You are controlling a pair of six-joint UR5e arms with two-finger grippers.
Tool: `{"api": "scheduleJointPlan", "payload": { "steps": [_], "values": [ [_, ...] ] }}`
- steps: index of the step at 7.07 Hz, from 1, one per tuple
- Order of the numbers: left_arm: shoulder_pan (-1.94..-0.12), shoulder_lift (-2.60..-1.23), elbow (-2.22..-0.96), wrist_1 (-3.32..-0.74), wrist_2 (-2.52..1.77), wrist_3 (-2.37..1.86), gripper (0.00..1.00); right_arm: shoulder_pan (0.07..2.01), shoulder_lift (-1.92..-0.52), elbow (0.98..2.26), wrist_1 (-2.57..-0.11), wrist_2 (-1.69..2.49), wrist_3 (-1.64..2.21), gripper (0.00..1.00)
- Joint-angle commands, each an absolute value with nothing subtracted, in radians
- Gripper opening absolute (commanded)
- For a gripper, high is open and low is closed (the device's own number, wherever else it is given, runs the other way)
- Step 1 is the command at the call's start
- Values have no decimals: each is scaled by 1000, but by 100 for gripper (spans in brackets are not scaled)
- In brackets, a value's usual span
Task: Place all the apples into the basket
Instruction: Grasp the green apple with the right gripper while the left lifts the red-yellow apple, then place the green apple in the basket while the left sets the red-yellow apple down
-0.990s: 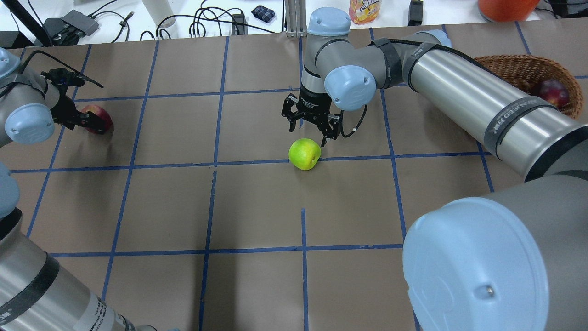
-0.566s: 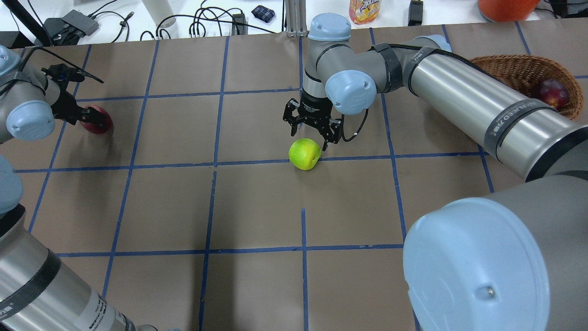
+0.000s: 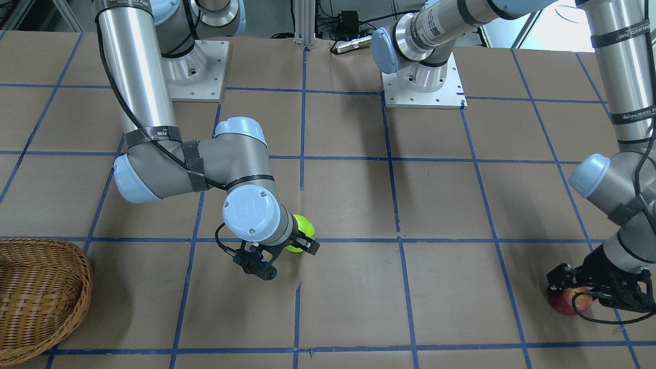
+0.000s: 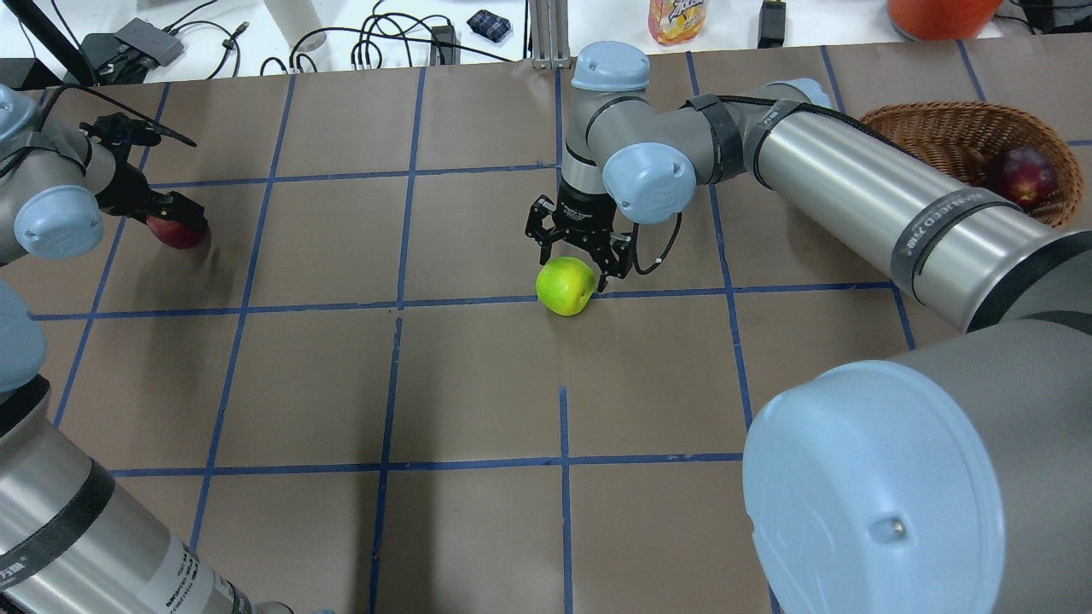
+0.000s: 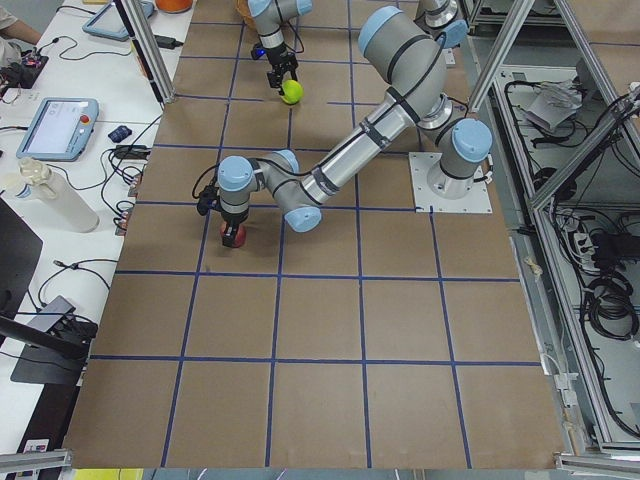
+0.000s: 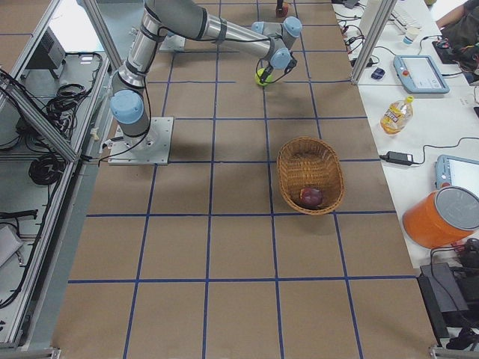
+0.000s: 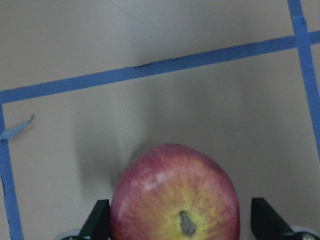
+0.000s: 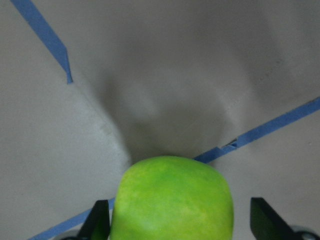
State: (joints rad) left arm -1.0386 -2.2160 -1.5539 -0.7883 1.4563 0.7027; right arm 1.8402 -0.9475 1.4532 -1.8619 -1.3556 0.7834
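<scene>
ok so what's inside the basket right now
One dark maroon apple lies in the wicker basket, near one end. The rest of its inside shows bare weave; only the spot under the apple is covered.

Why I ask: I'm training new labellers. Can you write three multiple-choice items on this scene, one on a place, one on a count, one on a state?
1. Where is the maroon apple?
A. in the basket
B. beside it
C. held aloft by a claw

2. How many apples lie on the table outside the basket?
A. one
B. two
C. three

3. How does the right claw stand at the green apple?
A. shut on it, lifted
B. shut, well away from it
C. open, a finger on each side

Key:
1 A: it lies within the wicker wall.
2 B: the green apple and the red apple both rest on the table.
3 C: the right wrist view shows a gap between the apple and both fingers.
</scene>
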Motion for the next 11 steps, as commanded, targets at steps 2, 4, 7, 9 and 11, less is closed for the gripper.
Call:
{"api": "scheduleJointPlan", "payload": {
  "steps": [2,4,7,9,11],
  "values": [
    [-1063,-2178,-1555,-779,1468,701,39,1842,-948,1453,-1893,-1356,796,0],
    [-1115,-2087,-1609,-837,1471,594,40,1830,-977,1430,-1893,-1358,787,0],
    [-1251,-1946,-1721,-864,1460,258,40,1656,-1074,1335,-1742,-1376,622,0],
    [-1450,-1921,-1727,-853,1473,-51,43,1435,-1081,1257,-1672,-1452,379,0],
    [-1672,-1953,-1715,-801,1471,-446,42,1289,-1068,1198,-1643,-1622,45,0]
  ]
}}
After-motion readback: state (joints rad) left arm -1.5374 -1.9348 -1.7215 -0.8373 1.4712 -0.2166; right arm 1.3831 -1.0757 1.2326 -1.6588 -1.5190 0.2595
